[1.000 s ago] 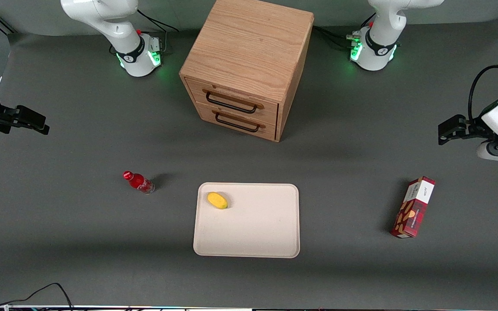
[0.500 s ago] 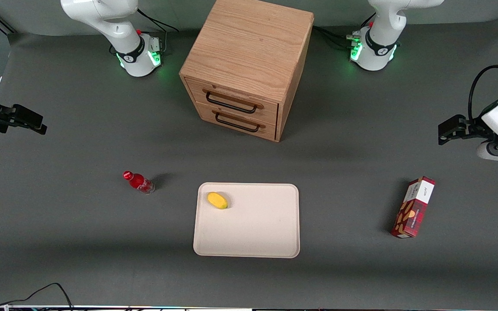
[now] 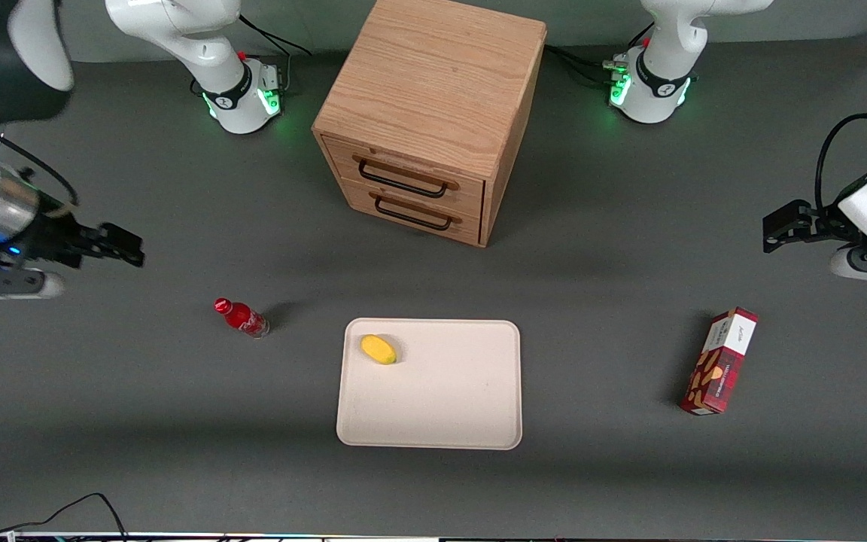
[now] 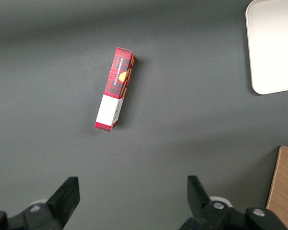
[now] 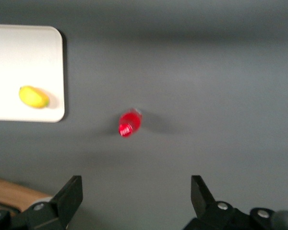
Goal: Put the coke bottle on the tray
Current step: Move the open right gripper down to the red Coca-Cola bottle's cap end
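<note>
Approach step: working arm's gripper (image 3: 132, 254), fingers apart and empty, is hovering well apart from small red coke bottle (image 3: 242, 318) standing beside large beige rectangular tray (image 3: 441, 406); next, descending over bottle.

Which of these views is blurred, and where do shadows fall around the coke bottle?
Right wrist view: soft motion blur smears the coke bottle, seen between the open gripper fingers. Front view: sharp; the bottle casts a short shadow toward the tray; the gripper hangs above bare table.
</note>
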`<state>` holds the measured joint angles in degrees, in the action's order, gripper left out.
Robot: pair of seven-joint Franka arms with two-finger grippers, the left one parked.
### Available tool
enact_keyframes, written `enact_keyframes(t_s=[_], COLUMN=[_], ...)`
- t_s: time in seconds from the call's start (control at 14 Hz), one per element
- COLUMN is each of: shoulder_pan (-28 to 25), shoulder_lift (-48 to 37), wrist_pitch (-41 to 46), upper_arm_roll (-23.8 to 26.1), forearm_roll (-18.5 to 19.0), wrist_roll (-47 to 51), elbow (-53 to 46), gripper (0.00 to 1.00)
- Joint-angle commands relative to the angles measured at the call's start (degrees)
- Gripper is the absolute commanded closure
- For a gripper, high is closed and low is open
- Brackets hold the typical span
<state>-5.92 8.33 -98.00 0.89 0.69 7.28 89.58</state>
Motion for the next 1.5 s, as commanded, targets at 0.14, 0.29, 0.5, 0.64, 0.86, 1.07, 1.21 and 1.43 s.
enact_keyframes(t_s=[0.14,0.29,0.5,0.64,0.86,1.07,1.21,1.43], shoulder_pan=[-0.4,-0.3,-0.4,-0.4,-0.3,-0.3,-0.1,-0.1], shoulder_lift=[4.3,6.4,6.5,6.4,5.3,4.6,4.2,4.2], wrist_pitch=[-14.9,-21.0,-29.8,-32.9,-34.5,-34.5,-34.5,-34.4], upper_arm_roll=[1.7,1.9,2.0,3.1,3.2,3.2,3.2,3.2], forearm_roll=[-0.3,0.3,0.5,0.5,0.5,1.9,3.3,3.4], wrist_roll=[1.9,1.9,1.6,1.7,1.3,1.0,0.9,0.9], elbow=[8.9,11.9,19.5,23.3,27.0,28.5,28.8,28.7], gripper=[0.06,0.06,0.04,0.04,0.05,0.09,0.1,0.22])
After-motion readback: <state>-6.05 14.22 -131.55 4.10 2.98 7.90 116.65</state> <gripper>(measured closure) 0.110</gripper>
